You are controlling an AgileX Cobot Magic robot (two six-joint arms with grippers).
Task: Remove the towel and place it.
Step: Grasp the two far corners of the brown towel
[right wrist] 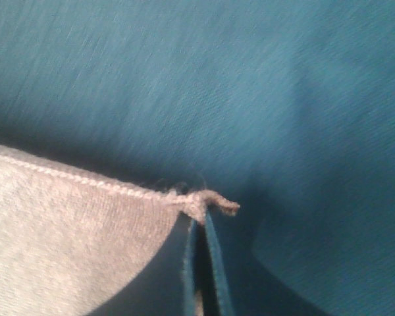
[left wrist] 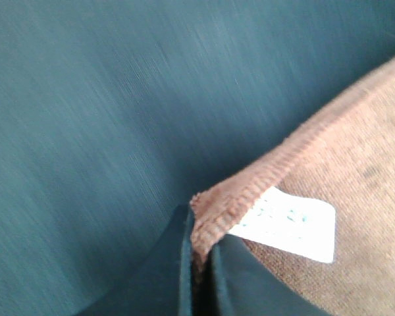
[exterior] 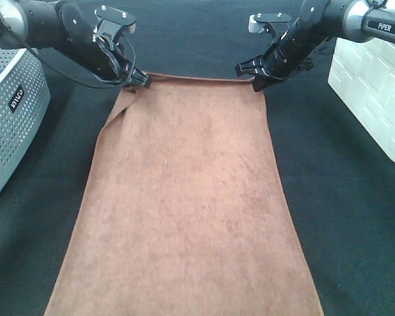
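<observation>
From the high camera, the left gripper [exterior: 142, 80] and the right gripper [exterior: 255, 79] are each clamping one far corner of the towel [exterior: 184, 217], probably so the cloth is lifting evenly; its edge is stretching straight between them, and the rest is trailing away from both tools, lying over the black table cloth [exterior: 355, 224]. In the left wrist view, the jaws are pressing shut on the stitched corner, with the white tag [left wrist: 289, 227] sitting just beside them. In the right wrist view, the jaws are nipping only the very tip of the other corner; I judge that hold the slimmer one.
</observation>
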